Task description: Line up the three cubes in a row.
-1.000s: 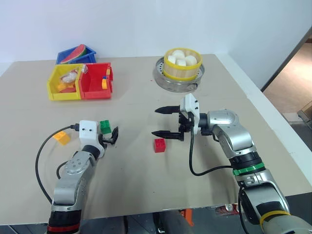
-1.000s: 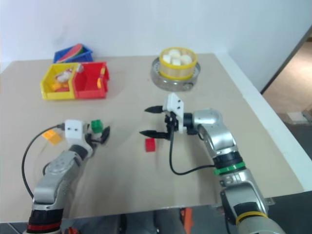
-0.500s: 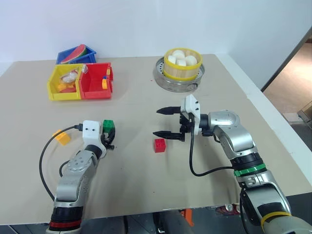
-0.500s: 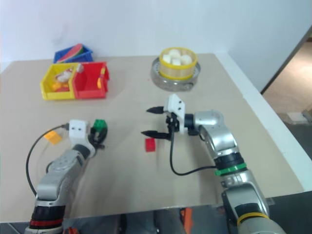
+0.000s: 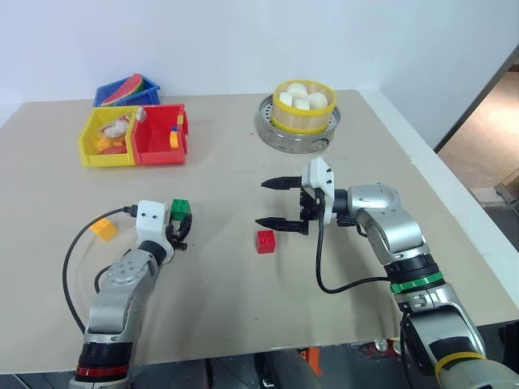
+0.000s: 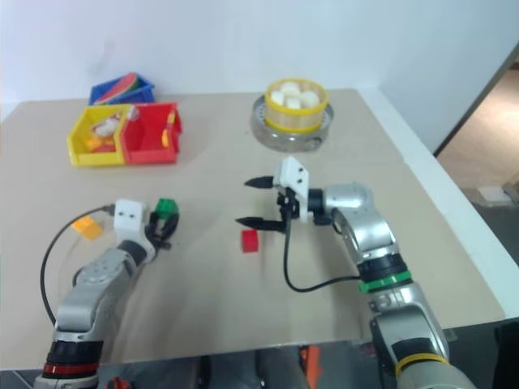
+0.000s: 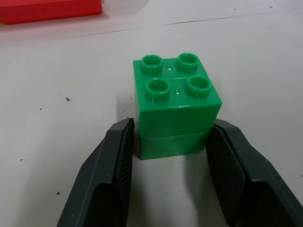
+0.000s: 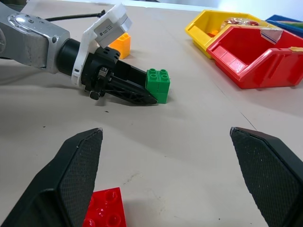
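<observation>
We have our left gripper [image 7: 173,142] closed on the small green studded plastic cube [image 7: 174,106], one black finger pressed to each lower side wall while it sits on the beige tabletop [image 5: 243,300]. The small red studded plastic cube [image 5: 265,241] lies near the table's middle, just below our right gripper [image 5: 280,203], whose fingers stand wide apart and hold nothing. The orange-yellow studded plastic cube [image 5: 104,229] rests well apart on the left, beside the left arm's black cable [image 5: 77,251].

We judge these cubes light, rigid and rather smooth, so a modest squeeze on two flat opposite faces should carry them; the studs on top offer no grip. The hold on the green cube looks low and near its front edge, and it may pivot if lifted quickly, though we cannot be sure how deep the pads sit.

The yellow plastic bin [image 5: 105,138], the red plastic bin [image 5: 160,136] and the round metal steamer tray [image 5: 298,128] stand far back. The cable near the orange-yellow cube could snag it.
</observation>
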{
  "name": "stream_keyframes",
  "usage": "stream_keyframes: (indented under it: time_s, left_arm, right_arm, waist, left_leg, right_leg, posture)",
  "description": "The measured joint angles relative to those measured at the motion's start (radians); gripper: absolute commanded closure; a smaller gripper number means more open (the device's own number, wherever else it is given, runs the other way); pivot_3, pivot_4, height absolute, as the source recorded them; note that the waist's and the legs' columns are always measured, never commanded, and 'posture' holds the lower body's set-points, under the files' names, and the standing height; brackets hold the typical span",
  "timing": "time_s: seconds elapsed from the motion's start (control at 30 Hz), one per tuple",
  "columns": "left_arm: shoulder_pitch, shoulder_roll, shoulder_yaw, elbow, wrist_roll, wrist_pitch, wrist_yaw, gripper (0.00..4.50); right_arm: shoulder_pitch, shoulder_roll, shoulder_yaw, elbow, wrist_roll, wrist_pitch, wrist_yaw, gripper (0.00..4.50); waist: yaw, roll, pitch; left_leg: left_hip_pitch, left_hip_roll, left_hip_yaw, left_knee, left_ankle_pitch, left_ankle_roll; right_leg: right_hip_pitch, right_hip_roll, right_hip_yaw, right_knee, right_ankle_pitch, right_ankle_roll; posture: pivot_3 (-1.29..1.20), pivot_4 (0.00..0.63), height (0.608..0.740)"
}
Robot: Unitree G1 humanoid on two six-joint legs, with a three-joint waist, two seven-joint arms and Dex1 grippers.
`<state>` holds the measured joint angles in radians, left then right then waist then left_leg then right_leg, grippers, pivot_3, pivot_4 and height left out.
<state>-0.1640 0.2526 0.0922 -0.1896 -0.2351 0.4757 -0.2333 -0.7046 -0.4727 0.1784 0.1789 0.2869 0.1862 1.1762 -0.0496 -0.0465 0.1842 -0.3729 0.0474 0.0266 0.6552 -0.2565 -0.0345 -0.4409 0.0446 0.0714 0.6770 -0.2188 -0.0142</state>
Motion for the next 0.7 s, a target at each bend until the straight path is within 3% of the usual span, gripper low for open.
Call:
stream_keyframes:
  time_s: [0.07,0.4,0.57,0.7]
  left_arm:
    - [-0.002,0.000,0.006,0.005,-0.003,-0.002,-0.006,3.20]
    - [-0.007,0.003,0.006,0.024,-0.002,-0.021,-0.021,3.20]
    - [0.003,0.105,-0.031,0.013,-0.062,-0.055,-0.246,3.20]
    - [0.035,0.255,-0.097,-0.049,-0.123,-0.105,-0.523,3.20]
  right_arm:
    - [0.000,0.000,0.000,0.000,-0.001,-0.002,0.000,0.00]
    - [0.000,0.000,0.000,0.000,-0.012,-0.014,0.001,0.00]
    - [0.000,-0.003,0.000,-0.026,0.004,0.022,0.017,0.00]
    - [0.000,-0.030,0.000,-0.076,0.033,0.075,0.048,0.00]
  waist:
    - [0.000,0.000,0.000]
    - [0.001,0.000,0.000]
    - [0.000,0.000,0.000]
    - [0.000,0.000,0.000]
  left_leg:
    - [0.000,0.000,0.000,0.000,0.000,0.000]
    - [0.001,0.000,0.000,0.000,0.000,0.000]
    - [-0.001,0.000,0.000,0.000,0.000,-0.001]
    - [-0.001,0.000,0.000,-0.001,0.000,-0.001]
  right_leg:
    - [0.000,0.000,0.000,0.000,0.000,0.000]
    - [0.000,0.000,0.000,0.000,0.001,0.000]
    - [-0.001,0.001,0.000,0.000,0.000,0.000]
    - [-0.002,0.000,-0.001,-0.001,-0.001,-0.001]
  posture:
    - [0.00,0.150,0.740]
    - [0.00,0.150,0.740]
    - [0.00,0.150,0.740]
    - [0.00,0.150,0.740]
